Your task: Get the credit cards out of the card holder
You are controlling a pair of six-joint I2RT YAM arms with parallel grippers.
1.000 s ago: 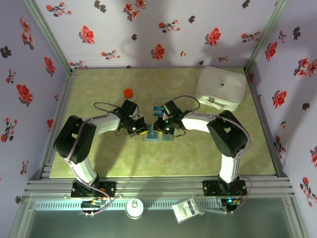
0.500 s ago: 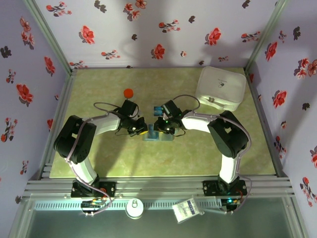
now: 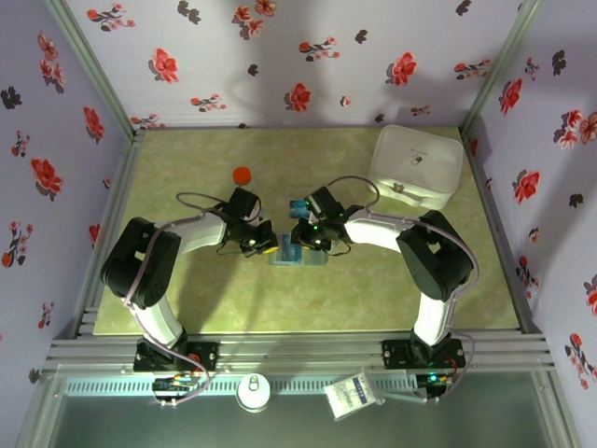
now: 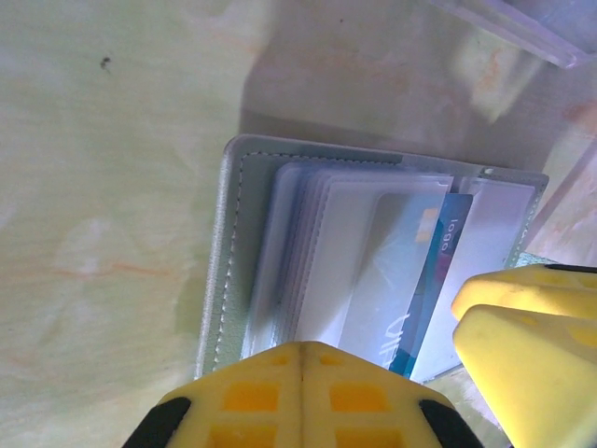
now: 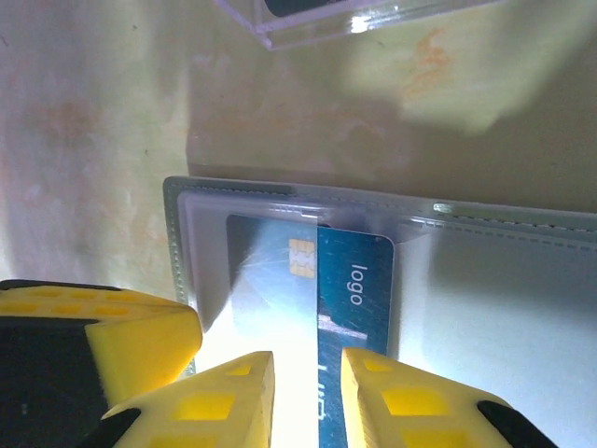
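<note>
The card holder point(image 3: 300, 259) is laid open on the table point(image 3: 187, 299), between the two arms and near its middle. The left gripper point(image 3: 262, 245) is shut with nothing between its pads. It is set down at the holder's edge, judged to be there so that the holder is pinned while a card is drawn.

The right gripper point(image 5: 306, 373) is held with its jaws a narrow way apart over the near end of the blue card point(image 5: 353, 271). Nothing appears to be clamped, though whether the tips touch the card cannot be made out. One half of the card lies under a clear sleeve; the other half, with the word "logo", is bare.

From above, part of the holder is covered by the grippers, and the detail is supplied by the wrist views. In the left wrist view the clear sleeves point(image 4: 308, 252) are seen fanned in a stack, with the blue card slanted beneath them and the right arm's yellow fingers point(image 4: 522, 322) just beside it.
</note>
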